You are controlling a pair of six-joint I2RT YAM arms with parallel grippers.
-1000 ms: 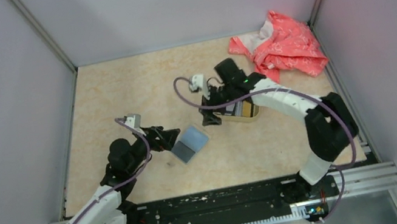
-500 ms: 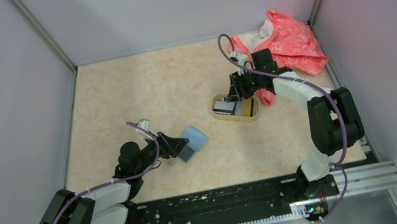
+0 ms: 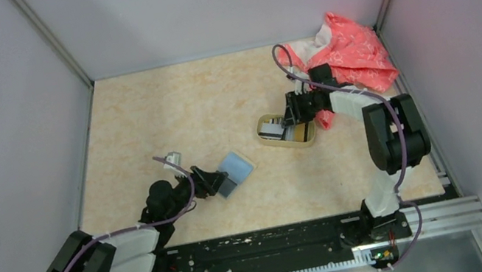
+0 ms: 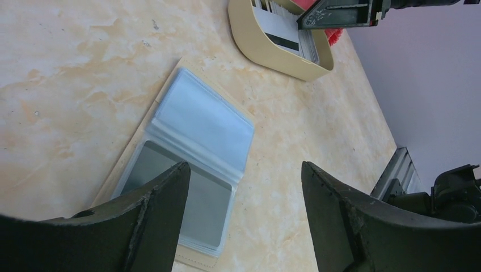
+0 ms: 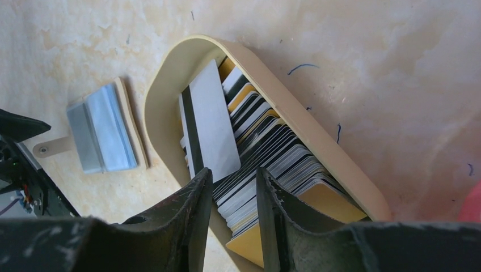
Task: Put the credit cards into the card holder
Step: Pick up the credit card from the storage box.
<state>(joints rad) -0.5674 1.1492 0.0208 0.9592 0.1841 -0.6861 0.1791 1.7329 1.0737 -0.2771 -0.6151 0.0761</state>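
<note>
The card holder [image 3: 235, 171] lies open on the table, its clear bluish sleeves [image 4: 195, 136] facing up. My left gripper [image 3: 215, 182] is low at its near-left end, open, one finger [image 4: 164, 209] over the grey sleeve and the other over bare table. The credit cards [image 5: 266, 147] stand packed in an oval tan dish [image 5: 306, 124], with a white dark-striped card [image 5: 212, 122] lying on top. My right gripper [image 5: 233, 170] hovers over the dish's back edge, jaws narrowly apart with card edges showing in the gap. Whether they pinch any card is unclear.
A pink patterned cloth [image 3: 347, 53] is bunched in the back right corner, just behind the dish [image 3: 276, 139] and the right arm. Metal frame posts and grey walls bound the table on three sides.
The right arm swung from the dish's left side to its back right, and its jaws narrowed over the cards. The left arm folded lower, closing in on the card holder, jaws slightly less wide.
</note>
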